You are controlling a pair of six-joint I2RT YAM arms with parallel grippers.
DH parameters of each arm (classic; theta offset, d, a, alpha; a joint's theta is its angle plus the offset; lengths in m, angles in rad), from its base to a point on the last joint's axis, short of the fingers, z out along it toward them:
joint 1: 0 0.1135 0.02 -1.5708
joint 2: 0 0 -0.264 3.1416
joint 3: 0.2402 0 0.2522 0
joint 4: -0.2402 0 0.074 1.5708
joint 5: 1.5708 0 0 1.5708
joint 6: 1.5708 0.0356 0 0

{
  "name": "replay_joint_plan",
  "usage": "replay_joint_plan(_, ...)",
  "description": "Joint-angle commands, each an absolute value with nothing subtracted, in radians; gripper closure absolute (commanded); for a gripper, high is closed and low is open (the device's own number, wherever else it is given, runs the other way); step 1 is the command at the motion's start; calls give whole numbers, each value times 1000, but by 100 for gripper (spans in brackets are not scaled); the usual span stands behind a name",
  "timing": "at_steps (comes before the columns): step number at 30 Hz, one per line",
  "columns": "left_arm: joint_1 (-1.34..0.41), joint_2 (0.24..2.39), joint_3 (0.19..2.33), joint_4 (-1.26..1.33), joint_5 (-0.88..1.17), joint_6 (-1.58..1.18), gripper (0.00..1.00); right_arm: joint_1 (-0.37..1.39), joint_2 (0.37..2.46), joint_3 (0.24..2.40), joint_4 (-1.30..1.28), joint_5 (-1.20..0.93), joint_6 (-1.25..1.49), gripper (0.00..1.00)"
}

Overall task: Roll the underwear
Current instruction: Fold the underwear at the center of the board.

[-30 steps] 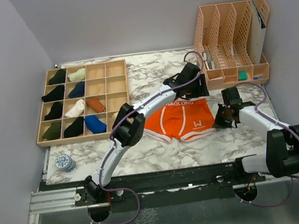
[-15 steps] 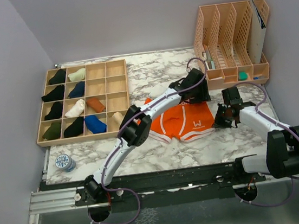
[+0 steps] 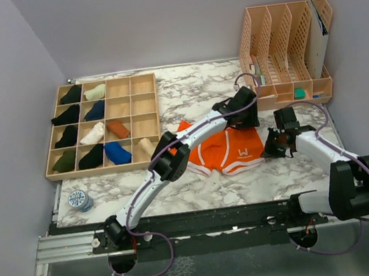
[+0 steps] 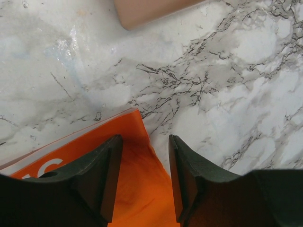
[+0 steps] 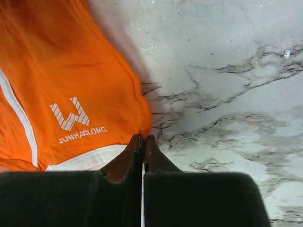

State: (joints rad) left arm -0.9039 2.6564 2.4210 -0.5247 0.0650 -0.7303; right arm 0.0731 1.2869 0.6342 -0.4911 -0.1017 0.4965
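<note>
Top camera looks down; close wrist views share the underwear [image 3: 230, 152].

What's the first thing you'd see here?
The bright orange underwear, lying in the middle of the marble table. The left arm's fingers stand apart over one corner of it. At the left, a wooden tray holds little rolled cloth bundles.

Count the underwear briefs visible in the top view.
1: bright orange cloth briefs lie spread on the marble table; a rust-brown cloth bundle sits in the wooden grid tray, third row, third column. Other bundles there could hide more.
</note>
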Motion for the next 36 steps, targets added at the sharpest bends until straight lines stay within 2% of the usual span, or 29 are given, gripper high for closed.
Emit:
replay_joint_plan(1, -914, 2743, 2421, -664, 7, -660, 51, 80, 1261, 614, -475, -132, 483, 100)
replay_joint_plan(10, -917, 2806, 2419, -724, -32, -629, 53, 79, 1264, 614, -472, -147, 476, 100)
replay_joint_plan(22, -919, 2819, 2400, -731, -32, -626, 73, 81, 1244, 624, -479, -156, 459, 100)
replay_joint_plan(27, -919, 2802, 2419, -723, -10, -638, 97, 80, 1240, 643, -496, -152, 448, 100)
replay_joint_plan(32, -915, 2729, 2424, -638, 69, -663, 100, 80, 1229, 680, -531, -122, 469, 100)
replay_joint_plan(36, -908, 2635, 2414, -567, 123, -696, 100, 80, 1172, 753, -630, 33, 490, 100)
